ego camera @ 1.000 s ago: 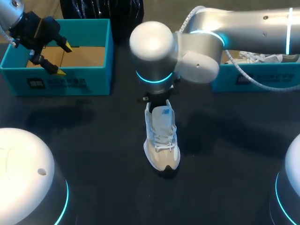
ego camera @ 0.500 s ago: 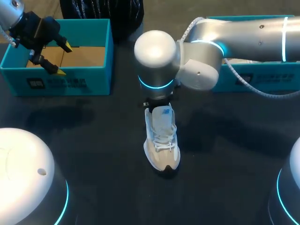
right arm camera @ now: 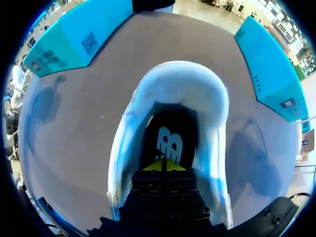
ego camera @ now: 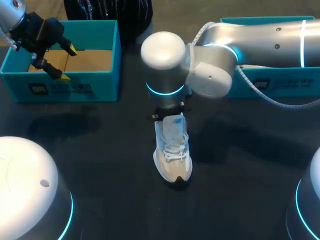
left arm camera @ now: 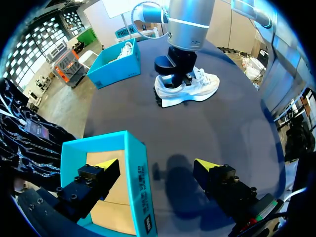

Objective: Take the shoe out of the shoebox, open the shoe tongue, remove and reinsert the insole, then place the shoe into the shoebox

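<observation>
White-and-cream fabric, white laces and a dark sole edge are making up the shoe (ego camera: 172, 150), which is standing upright on its sole on the dark matte table (ego camera: 100, 150), a little below the middle of the head view. Its long axis is running almost straight up and down that frame, with the rounded toe pointing toward the lower edge and the heel toward the upper edge. The pale tongue (ego camera: 175, 124) is rising at the far end of the laces.

The silver right arm (ego camera: 260, 40) is coming in from the upper right, and the right gripper (right arm camera: 163, 165) is hanging straight down over the shoe's opening. In the right wrist view its yellow fingertips (right arm camera: 154, 167) are pressing together with only a thin seam between them. They are sitting inside the padded, curved collar, just over the black insole (right arm camera: 170, 133) (whether they are pinching anything is not showing).

Farther back, in the upper left, the left gripper (ego camera: 67, 63) is hovering with its fingers spread wide, holding nothing. In the left wrist view one yellow tip is sitting over the brown cardboard floor of the teal shoebox (ego camera: 65, 87) and the other over the table outside its wall. A second teal box (ego camera: 300, 82) is sitting in the upper right, behind the right arm.
</observation>
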